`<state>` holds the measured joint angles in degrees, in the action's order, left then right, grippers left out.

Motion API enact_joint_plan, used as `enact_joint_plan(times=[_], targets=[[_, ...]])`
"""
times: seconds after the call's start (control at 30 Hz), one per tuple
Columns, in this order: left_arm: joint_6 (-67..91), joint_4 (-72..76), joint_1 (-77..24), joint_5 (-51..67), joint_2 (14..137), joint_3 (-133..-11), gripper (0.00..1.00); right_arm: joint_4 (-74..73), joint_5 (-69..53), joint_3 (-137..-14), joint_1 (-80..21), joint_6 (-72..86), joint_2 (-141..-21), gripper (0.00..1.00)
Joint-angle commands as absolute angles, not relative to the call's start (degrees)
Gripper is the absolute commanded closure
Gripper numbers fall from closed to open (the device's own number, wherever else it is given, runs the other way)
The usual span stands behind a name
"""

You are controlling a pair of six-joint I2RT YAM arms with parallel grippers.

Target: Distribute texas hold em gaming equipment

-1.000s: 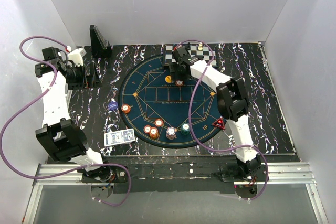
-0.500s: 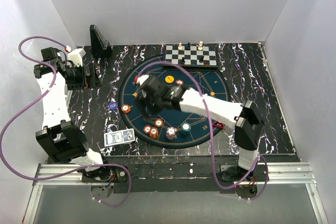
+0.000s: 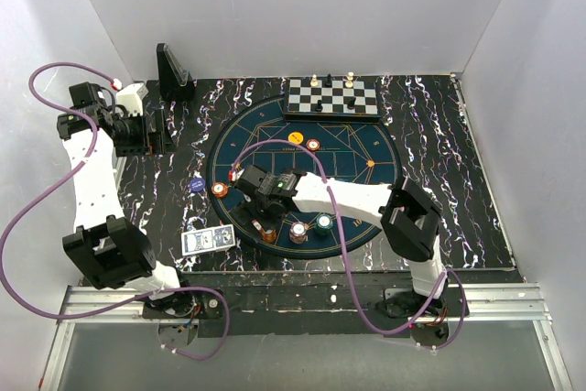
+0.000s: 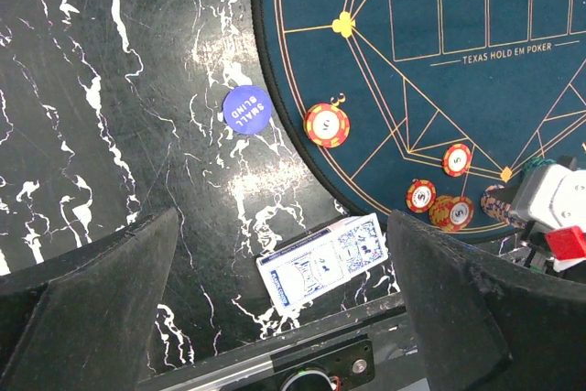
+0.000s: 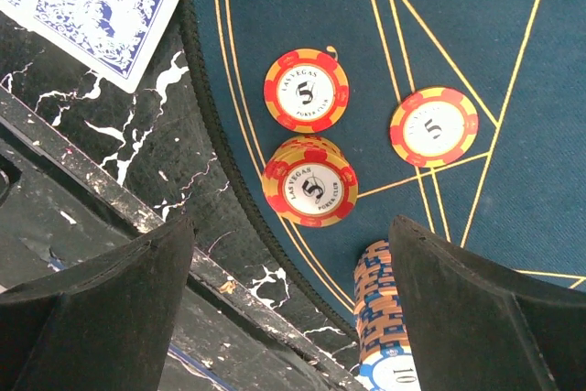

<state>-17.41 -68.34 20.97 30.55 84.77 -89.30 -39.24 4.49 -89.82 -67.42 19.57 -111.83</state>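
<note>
Three orange "5" chips [image 5: 307, 91] lie flat near the mat's edge, one topping a short stack [image 5: 309, 188]; a tall "10" stack [image 5: 383, 331] stands beside. Blue-backed cards [image 4: 323, 260] and a blue "small blind" disc [image 4: 246, 108] lie off it.

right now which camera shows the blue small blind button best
The left wrist view: the blue button lies unobstructed on the marble tabletop beside the mat, its "small blind" lettering readable. The top view shows it only as a tiny blue dot. The right wrist view does not include it.
</note>
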Motion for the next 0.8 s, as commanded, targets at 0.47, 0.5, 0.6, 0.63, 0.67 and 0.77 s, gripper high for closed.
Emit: enact_joint_plan(times=[0.47, 0.5, 0.6, 0.63, 0.67, 0.77], targets=[[-18.4, -67.8, 21.5, 29.7, 82.1, -89.2, 0.0, -35.8, 3.3, -87.3, -68.5, 21.3, -116.2, 0.37], [-18.3, -67.6, 21.6, 29.7, 82.1, -89.0, 0.0, -35.8, 3.4, -87.4, -68.6, 21.3, -116.5, 0.39], [-18.3, -67.6, 21.5, 29.8, 81.9, -88.7, 0.0, -35.9, 3.4, -87.8, -68.6, 21.4, -117.2, 0.43], [-18.4, -67.6, 21.5, 29.8, 81.9, -88.8, 0.0, -35.9, 3.6, -87.9, -68.6, 21.4, -117.6, 0.44], [-18.4, -67.6, 21.5, 29.7, 81.9, -88.8, 0.0, -35.9, 3.8, -88.0, -68.5, 21.4, -117.7, 0.44], [-18.4, -67.6, 21.5, 29.7, 81.9, -88.9, 0.0, -35.9, 4.8, -87.9, -68.6, 21.5, -117.9, 0.48]])
